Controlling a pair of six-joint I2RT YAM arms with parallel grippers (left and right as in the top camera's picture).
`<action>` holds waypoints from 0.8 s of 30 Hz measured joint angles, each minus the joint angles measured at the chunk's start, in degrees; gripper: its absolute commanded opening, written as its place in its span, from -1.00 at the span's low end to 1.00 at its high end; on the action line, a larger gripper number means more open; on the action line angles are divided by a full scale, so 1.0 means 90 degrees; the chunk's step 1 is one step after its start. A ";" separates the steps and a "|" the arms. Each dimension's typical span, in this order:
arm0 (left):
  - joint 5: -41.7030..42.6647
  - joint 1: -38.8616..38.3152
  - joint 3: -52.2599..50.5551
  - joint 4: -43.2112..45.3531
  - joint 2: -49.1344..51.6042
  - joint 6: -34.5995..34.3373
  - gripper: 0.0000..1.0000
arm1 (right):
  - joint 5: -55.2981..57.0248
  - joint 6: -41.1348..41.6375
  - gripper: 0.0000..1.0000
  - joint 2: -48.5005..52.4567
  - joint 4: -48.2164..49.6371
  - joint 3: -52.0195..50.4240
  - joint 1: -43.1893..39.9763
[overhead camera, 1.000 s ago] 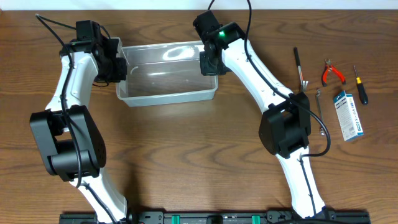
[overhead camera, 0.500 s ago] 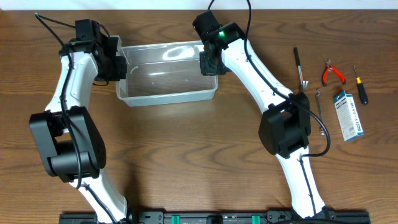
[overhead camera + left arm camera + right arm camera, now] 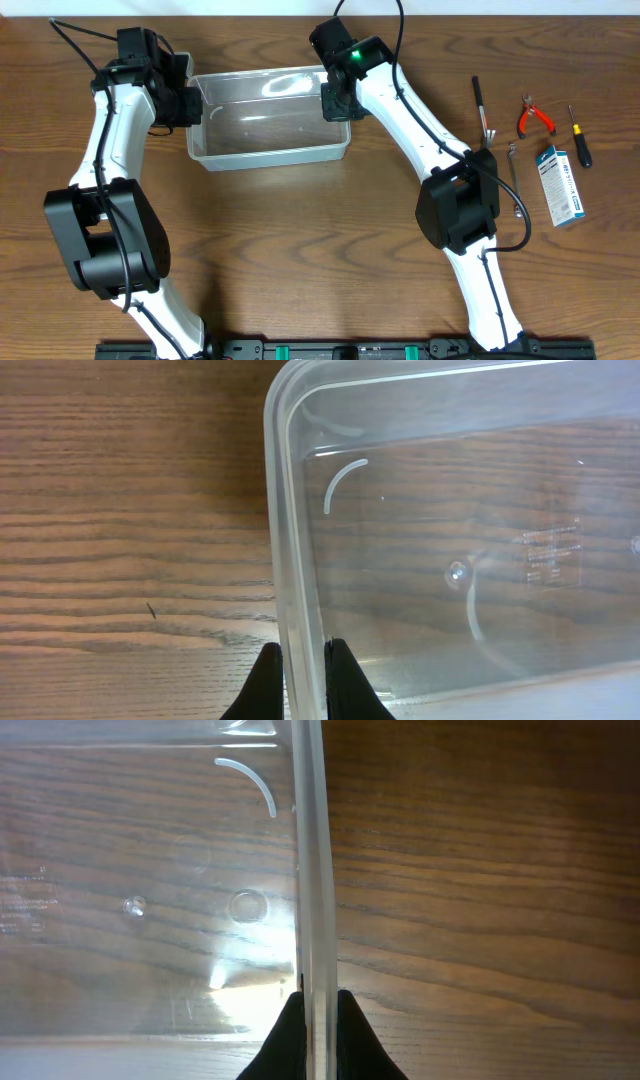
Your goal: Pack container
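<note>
The clear plastic container (image 3: 268,118) sits empty near the back of the wooden table. My left gripper (image 3: 192,103) is shut on its left wall, and my right gripper (image 3: 334,100) is shut on its right wall. In the left wrist view the black fingers (image 3: 342,682) pinch the container's rim (image 3: 285,550) from both sides; the gripper (image 3: 303,682) straddles it. The right wrist view shows the same on the other end: the gripper (image 3: 315,1030) clamps the upright wall (image 3: 313,870), with the see-through floor to its left.
At the right side of the table lie a thin black tool (image 3: 481,106), red-handled pliers (image 3: 533,117), a small screwdriver (image 3: 579,138), a blue-and-white box (image 3: 559,185) and a metal wrench (image 3: 514,180).
The left arm's upper part has shifted slightly up and to the left. The container and the right arm stay where they were.
</note>
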 measured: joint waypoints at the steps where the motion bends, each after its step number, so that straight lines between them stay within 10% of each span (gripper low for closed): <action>1: 0.0000 0.0000 0.0000 0.0000 0.0002 0.0000 -0.85 | 0.0000 0.0002 -0.76 0.0000 0.0000 0.0000 -0.0002; 8: 0.0029 0.0000 0.0000 -0.0005 0.0000 0.0000 -0.36 | 0.0126 -0.0005 0.26 0.0000 -0.0044 0.0000 -0.0017; 14: 0.0049 0.0000 0.0000 -0.0005 0.0000 0.0005 0.96 | 0.0165 -0.0024 0.55 0.0000 -0.0058 -0.0002 -0.0024; 17: 0.0070 0.0000 0.0000 -0.0005 0.0000 0.0002 0.87 | 0.0165 -0.0024 0.54 0.0000 -0.0080 -0.0002 -0.0027; 20: 0.0075 0.0000 0.0000 -0.0005 0.0000 -0.0015 -0.26 | 0.0165 -0.0024 0.53 0.0000 -0.0078 -0.0002 -0.0027; 24: 0.0075 0.0000 0.0000 -0.0007 0.0000 0.0002 -0.44 | 0.0165 -0.0024 0.53 0.0000 -0.0080 -0.0002 -0.0029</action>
